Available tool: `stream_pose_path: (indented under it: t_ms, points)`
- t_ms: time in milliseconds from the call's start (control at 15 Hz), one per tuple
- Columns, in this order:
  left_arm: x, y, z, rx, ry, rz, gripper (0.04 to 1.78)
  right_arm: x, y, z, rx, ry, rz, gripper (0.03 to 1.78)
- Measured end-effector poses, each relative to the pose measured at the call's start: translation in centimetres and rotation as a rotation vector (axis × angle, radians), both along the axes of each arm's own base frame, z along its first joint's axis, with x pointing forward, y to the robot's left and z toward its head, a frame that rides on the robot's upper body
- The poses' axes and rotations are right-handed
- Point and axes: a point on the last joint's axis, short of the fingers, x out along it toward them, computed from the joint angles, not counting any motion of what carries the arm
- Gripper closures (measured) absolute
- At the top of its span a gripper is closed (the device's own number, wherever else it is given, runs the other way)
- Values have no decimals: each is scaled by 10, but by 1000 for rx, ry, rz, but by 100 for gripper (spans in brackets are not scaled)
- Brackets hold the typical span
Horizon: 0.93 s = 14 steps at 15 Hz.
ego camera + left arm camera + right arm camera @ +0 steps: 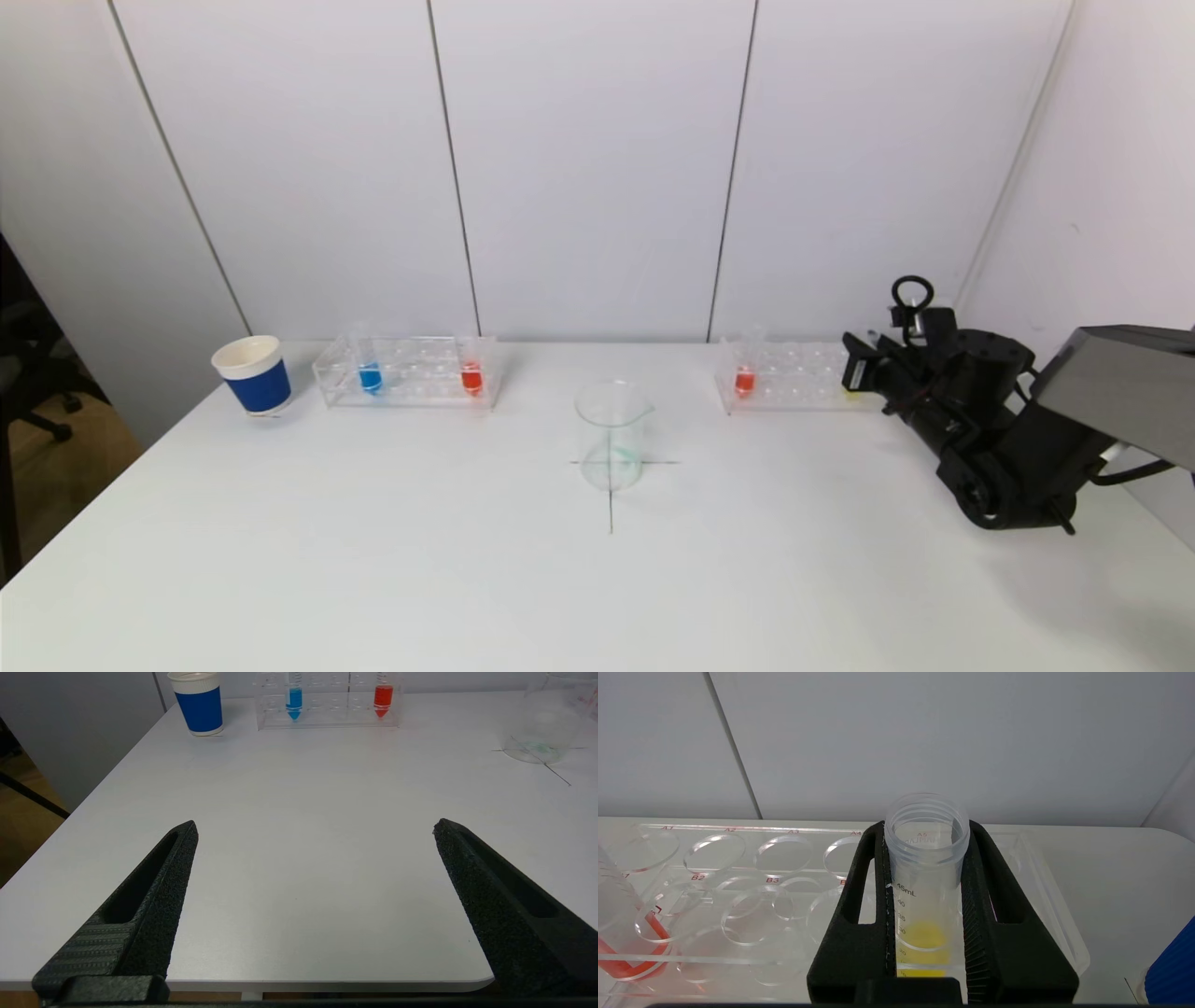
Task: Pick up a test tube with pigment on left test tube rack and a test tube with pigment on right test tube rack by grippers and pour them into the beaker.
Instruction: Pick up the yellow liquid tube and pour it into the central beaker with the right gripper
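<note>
A: Head cam hides the right tool [854,373] tips behind the wrist. Grip?
B: Wrist cam: clamped on yellow tube [927,868], in right rack [738,896]. Left tool [315,828] wide open over tabletop [299,812], beaker [544,718] far ahead.

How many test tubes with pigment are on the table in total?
4. A blue tube and a red tube stand in the left rack. Another red tube stands in the right rack, where the right tool grips a yellow tube.
</note>
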Motion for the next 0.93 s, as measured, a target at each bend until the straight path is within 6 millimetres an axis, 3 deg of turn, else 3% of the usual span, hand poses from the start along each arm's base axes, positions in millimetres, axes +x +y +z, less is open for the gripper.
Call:
stream_pose_path:
  t_ms: [400, 667, 933]
  points:
    - [0, 0, 0, 0, 0, 0, 6, -6, 1, 13, -8, -13, 4, 135]
    - [0, 0, 0, 0, 0, 0, 6, -10, 3, 40, -8, -26, 9, 135]
    - [0, 0, 0, 0, 0, 0, 6, -14, 2, 80, -8, -55, 18, 135]
